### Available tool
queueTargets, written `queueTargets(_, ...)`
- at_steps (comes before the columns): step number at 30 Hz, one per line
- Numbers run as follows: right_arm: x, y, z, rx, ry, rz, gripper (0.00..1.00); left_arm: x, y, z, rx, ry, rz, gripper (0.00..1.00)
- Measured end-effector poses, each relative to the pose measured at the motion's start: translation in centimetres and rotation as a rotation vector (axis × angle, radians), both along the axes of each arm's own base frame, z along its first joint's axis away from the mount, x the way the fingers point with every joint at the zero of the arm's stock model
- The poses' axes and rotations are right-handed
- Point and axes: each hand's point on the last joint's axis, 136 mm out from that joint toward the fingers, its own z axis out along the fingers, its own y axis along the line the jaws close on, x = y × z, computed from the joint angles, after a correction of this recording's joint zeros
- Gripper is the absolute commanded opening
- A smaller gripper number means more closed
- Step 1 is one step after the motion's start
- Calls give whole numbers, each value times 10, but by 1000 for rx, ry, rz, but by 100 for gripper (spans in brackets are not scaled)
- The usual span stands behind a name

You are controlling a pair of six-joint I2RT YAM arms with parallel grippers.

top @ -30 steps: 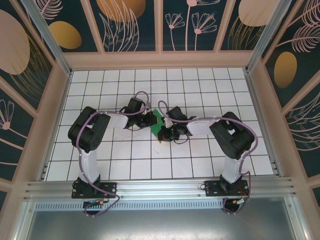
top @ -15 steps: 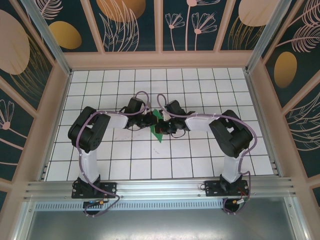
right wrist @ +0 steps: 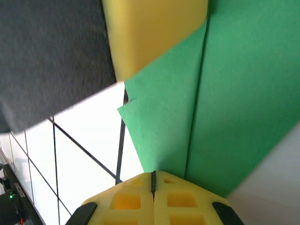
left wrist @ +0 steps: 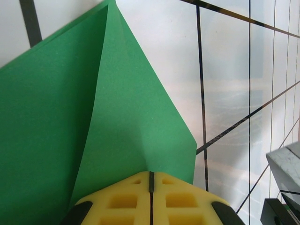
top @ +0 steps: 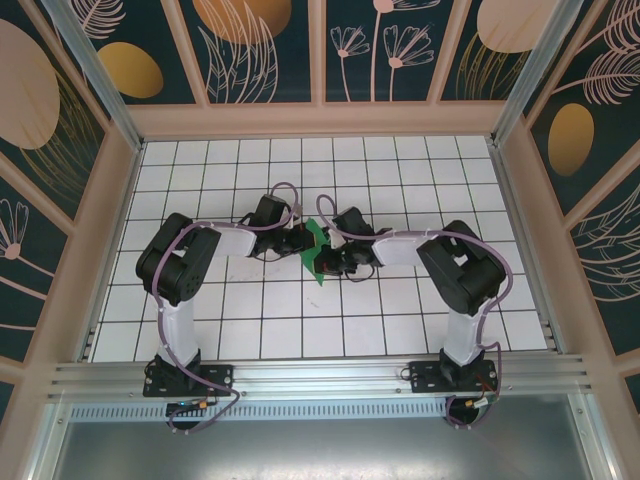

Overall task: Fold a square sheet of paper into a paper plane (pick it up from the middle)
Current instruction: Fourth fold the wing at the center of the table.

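Unchanged gap: left pincer, right pincer

Left arm and right arm flank the paper; far tiles open

Legible text, labels, numbers: none. I am reading no lettering on the thin green folded sheet of paper or the white gridded table.

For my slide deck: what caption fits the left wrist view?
Creased green paper pinched in the shut left pincer, white gridded table beyond.
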Motion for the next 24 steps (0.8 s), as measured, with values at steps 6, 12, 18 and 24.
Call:
queueTargets(6, -11, -4, -4, 8, -8, 9, 2, 0, 0, 0, 2, -1, -2, 10)
queueTargets(12, -14, -6, -4, 16, -26, 9, 2, 1, 0, 1, 5, 3, -3, 10)
queueTargets(18, -27, -11, -4, 18, -29, 23, 2, 0, 0, 0, 12, 8, -3, 10)
queueTargets(24, -32, -12, -3, 8, -19, 28, 4, 0, 0, 0, 12, 10, -4, 11)
